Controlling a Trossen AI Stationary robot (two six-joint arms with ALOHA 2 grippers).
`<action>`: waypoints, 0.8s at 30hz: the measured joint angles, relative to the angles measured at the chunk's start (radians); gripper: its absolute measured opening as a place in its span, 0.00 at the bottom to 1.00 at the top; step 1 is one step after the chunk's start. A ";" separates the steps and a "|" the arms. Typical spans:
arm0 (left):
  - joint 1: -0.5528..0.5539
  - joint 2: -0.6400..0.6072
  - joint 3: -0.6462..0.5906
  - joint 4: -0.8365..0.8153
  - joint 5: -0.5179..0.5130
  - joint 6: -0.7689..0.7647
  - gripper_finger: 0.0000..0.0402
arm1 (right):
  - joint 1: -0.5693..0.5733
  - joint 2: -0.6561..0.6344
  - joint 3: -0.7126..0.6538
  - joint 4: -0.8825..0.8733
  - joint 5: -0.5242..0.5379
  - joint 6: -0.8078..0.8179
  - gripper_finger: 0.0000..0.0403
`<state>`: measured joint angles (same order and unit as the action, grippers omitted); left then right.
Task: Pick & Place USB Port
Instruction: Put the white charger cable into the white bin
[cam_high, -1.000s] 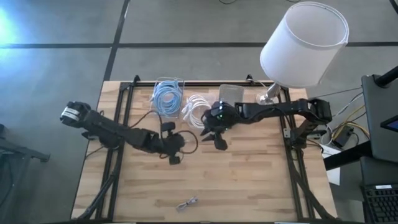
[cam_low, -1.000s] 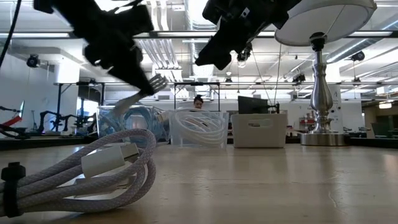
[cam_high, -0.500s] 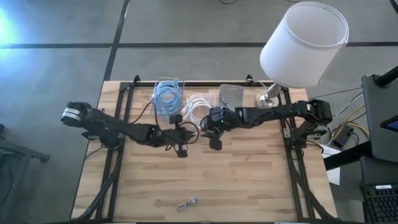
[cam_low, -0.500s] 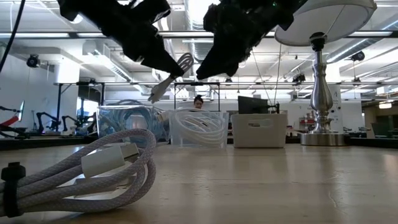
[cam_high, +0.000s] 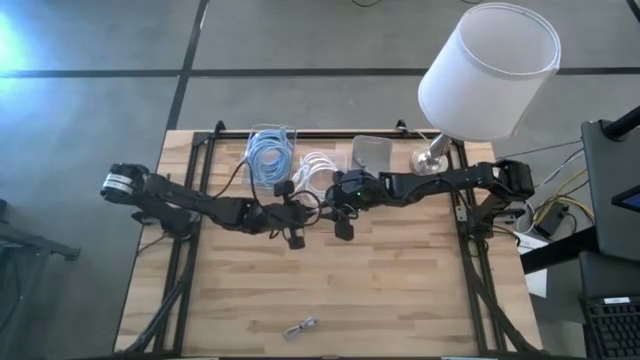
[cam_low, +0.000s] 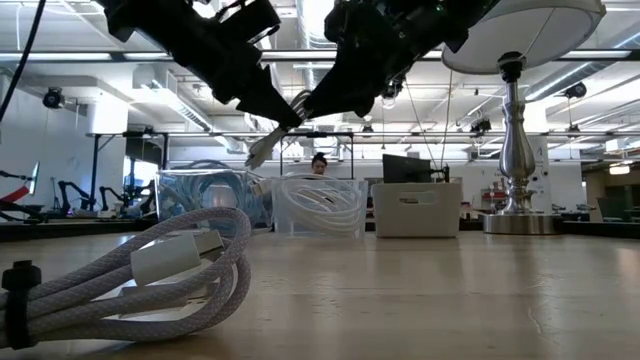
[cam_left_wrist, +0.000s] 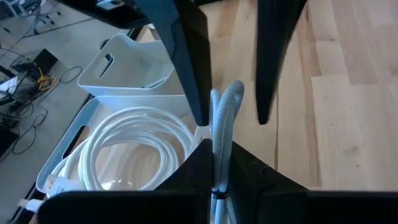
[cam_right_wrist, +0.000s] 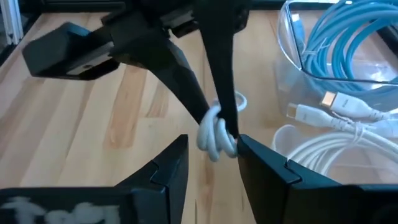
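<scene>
Cable held aloft between the two arms is the centre of things: the left gripper (cam_high: 291, 222) has its fingers clamped on a bundled white USB cable (cam_low: 272, 140), which hangs well above the wooden table (cam_high: 400, 290) near its rear middle. The right gripper (cam_high: 341, 215) sits just beside it with fingers apart, straddling the looped end of the bundle, as the right wrist view shows (cam_right_wrist: 217, 132); this looks like a handover, the cable lifted clear so the second arm can take hold without the table in the way. Along the rear edge stand three bins: one with a blue cable (cam_high: 268, 155), one with white cable (cam_high: 316, 170), and an empty white bin (cam_high: 372, 152), any of which may be the drop point, though I cannot tell which. Another white cable (cam_high: 301, 326) lies by the front edge, close to the low camera. A lamp (cam_high: 487, 70) stands at the rear right corner, well apart from the exchange.
</scene>
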<state>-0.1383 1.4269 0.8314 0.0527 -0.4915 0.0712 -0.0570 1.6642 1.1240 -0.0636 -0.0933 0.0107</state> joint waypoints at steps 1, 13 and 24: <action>0.001 0.000 0.000 0.000 0.000 -0.001 0.09 | 0.000 0.000 0.001 0.001 0.002 -0.003 0.33; 0.001 0.000 0.000 0.020 -0.002 -0.005 0.09 | -0.002 0.000 0.012 0.031 0.014 -0.055 0.13; 0.001 0.000 0.000 0.023 0.001 -0.038 0.09 | -0.002 0.000 0.013 0.018 0.016 -0.100 0.05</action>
<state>-0.1371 1.4269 0.8314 0.0754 -0.4904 0.0333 -0.0593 1.6638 1.1370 -0.0451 -0.0772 -0.0891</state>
